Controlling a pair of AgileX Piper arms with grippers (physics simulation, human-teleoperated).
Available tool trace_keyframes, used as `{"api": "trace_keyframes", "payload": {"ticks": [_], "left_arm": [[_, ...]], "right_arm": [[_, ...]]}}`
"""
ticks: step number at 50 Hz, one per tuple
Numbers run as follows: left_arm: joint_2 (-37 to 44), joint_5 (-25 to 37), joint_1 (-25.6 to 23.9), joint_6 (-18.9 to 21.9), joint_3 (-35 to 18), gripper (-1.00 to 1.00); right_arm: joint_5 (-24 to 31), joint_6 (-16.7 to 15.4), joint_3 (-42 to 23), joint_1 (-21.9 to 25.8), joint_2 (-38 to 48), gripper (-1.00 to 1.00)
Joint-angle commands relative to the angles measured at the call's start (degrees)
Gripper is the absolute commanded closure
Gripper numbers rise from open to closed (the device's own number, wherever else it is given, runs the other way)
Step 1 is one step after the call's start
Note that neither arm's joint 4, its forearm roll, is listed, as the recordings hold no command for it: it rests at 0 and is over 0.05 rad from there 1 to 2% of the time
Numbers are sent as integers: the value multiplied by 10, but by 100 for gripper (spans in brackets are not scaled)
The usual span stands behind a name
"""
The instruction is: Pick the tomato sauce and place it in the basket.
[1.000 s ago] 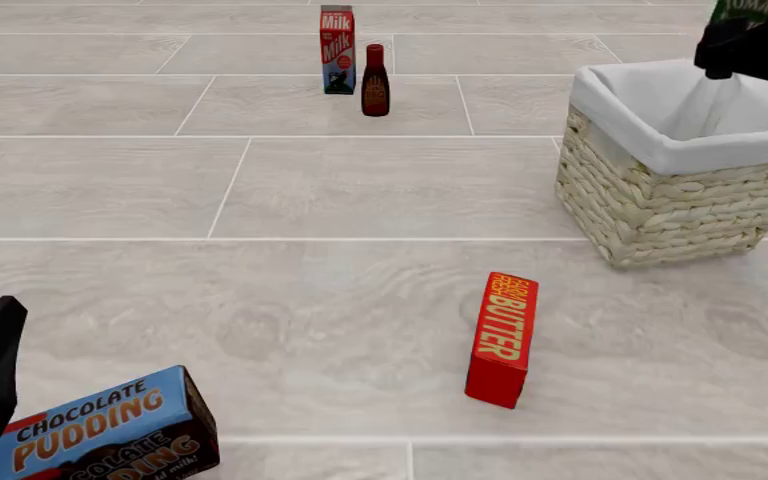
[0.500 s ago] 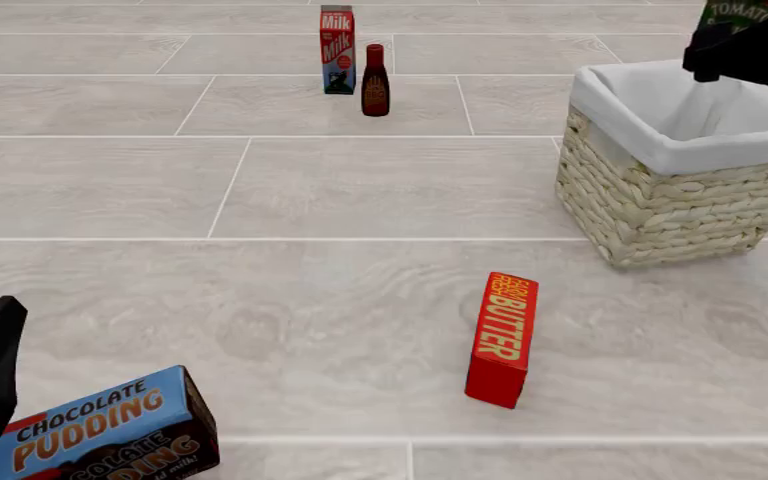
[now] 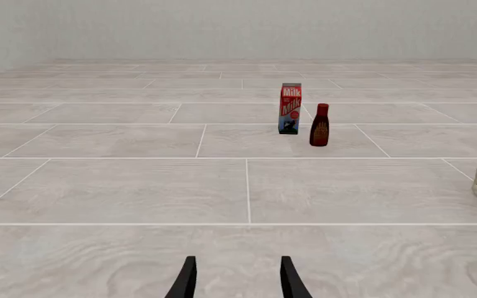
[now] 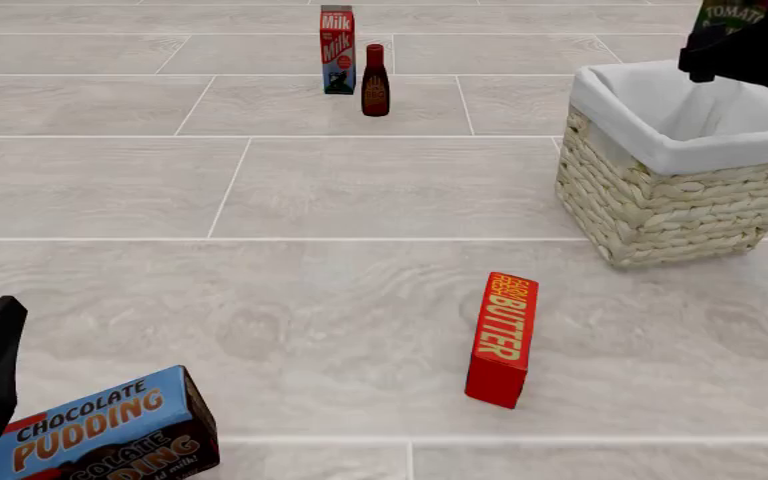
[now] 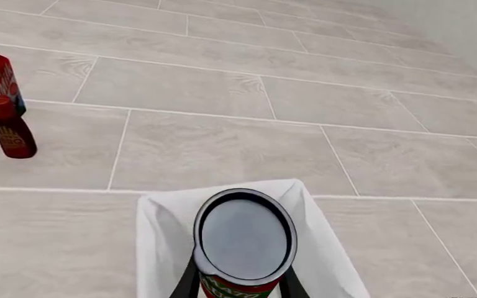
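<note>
The right gripper [image 5: 240, 287] is in plain sight at the top right of the front view, and its fingers [image 5: 187, 282] pinch the can [image 5: 245, 239] from both sides, holding it in the air over the basket [image 4: 664, 190] near the table's far right edge. Low at the near left edge, the left gripper [image 3: 236, 279] has its fingers apart, holding nothing.

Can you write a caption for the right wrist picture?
Right gripper holds the tomato sauce above the basket.
</note>
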Motion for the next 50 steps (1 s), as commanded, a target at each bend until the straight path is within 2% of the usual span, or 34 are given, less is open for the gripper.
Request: {"api": "trace_keyframes", "payload": {"ticks": [1, 50], "left_arm": [[0, 0, 0, 0, 0, -100], [0, 0, 0, 0, 0, -100]], "right_arm": [[-1, 12, -8, -5, 8, 100], [-7, 14, -32, -12, 55, 100]]}}
